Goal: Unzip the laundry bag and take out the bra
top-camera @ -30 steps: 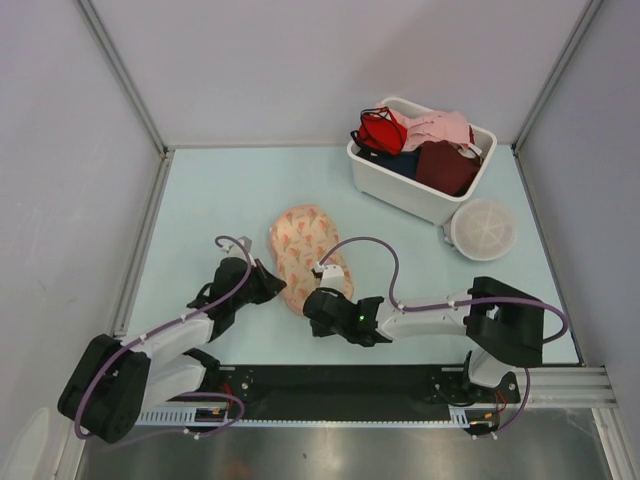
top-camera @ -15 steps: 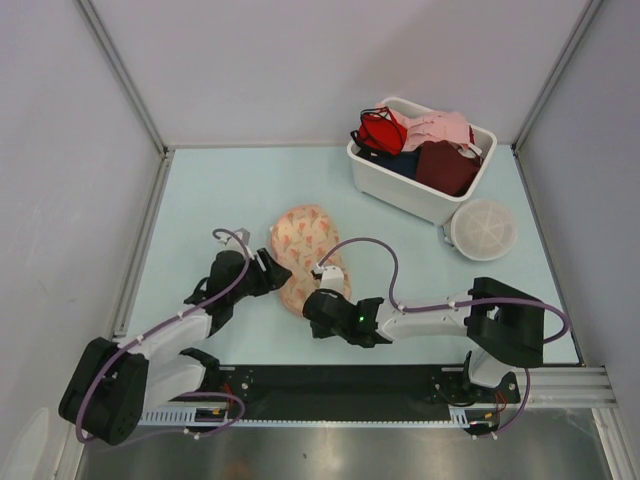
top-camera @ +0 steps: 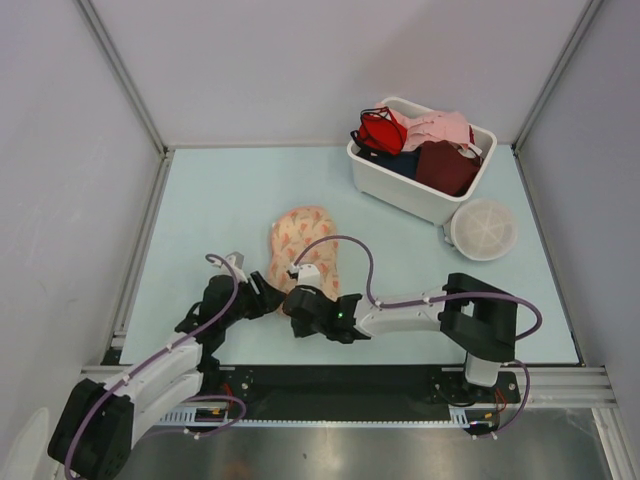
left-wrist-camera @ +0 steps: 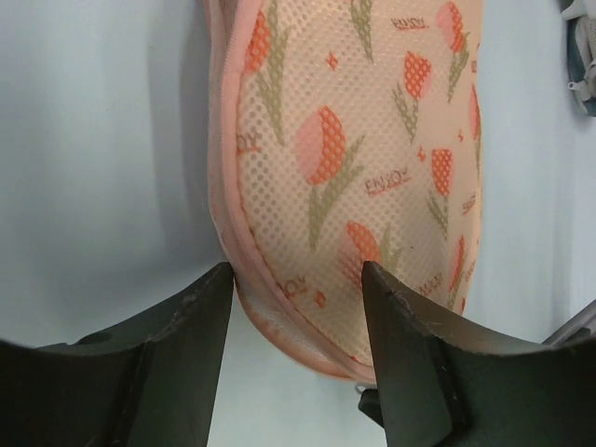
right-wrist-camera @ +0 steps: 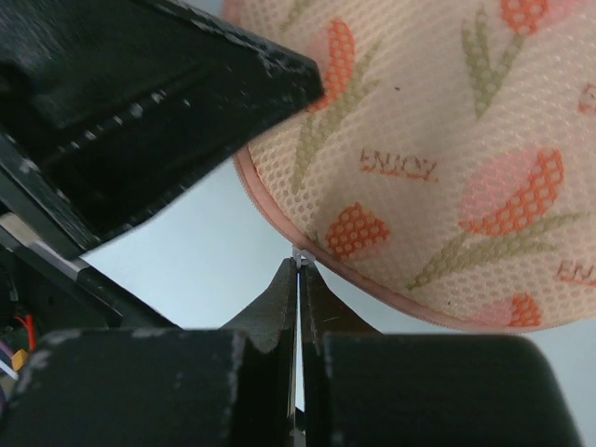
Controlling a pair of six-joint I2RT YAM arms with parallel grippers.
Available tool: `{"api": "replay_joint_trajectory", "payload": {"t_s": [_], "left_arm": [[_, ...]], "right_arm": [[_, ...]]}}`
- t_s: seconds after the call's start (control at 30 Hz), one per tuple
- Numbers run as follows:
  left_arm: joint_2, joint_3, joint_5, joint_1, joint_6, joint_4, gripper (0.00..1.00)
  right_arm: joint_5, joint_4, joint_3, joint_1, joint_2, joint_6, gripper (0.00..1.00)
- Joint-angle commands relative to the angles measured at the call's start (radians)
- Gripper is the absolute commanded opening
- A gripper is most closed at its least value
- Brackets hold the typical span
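The left gripper point(left-wrist-camera: 296, 279), clamped shut a second ago at the left edge of the peach-cream, tulip-printed mesh laundry bag point(top-camera: 303, 250), now stands with its jaws well apart and holding nothing, straddling the bag's near tip. The right gripper point(right-wrist-camera: 298, 265) stays fully closed; it has moved a little to the left along with that same tip, pinching a small metallic piece at the pink rim, likely the zip pull. I judge the unzipping as under way, with the left arm re-gripping. No opening shows along the rim. The white bra is not visible, presumably inside the bag. Well beyond the bag's far-right side, a white rectangular plastic bin point(top-camera: 400, 195) holds a red black-trimmed bra point(top-camera: 380, 130), a pale pink garment point(top-camera: 440, 128) and a maroon garment point(top-camera: 447, 165)
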Motion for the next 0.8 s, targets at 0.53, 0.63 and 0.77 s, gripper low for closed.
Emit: {"api": "replay_joint_trajectory", "payload": {"t_s": [0.53,0.63,0.77], "left_arm": [[0.004,0.045,-0.067,-0.027,-0.022,-0.009,0.00],[0.033,0.056,-0.064,-0.021,-0.005,0.004,0.00],[0.079,0.082,-0.035,0.016,0.013,0.028,0.00]], "right_arm": [[-0.025,0.033,0.102,0.009,0.055,-0.054,0.00],[-0.022,0.031,0.088,0.010,0.046,-0.050,0.00],[-0.013,0.031,0.060,0.007,0.025,-0.034,0.00]]}}
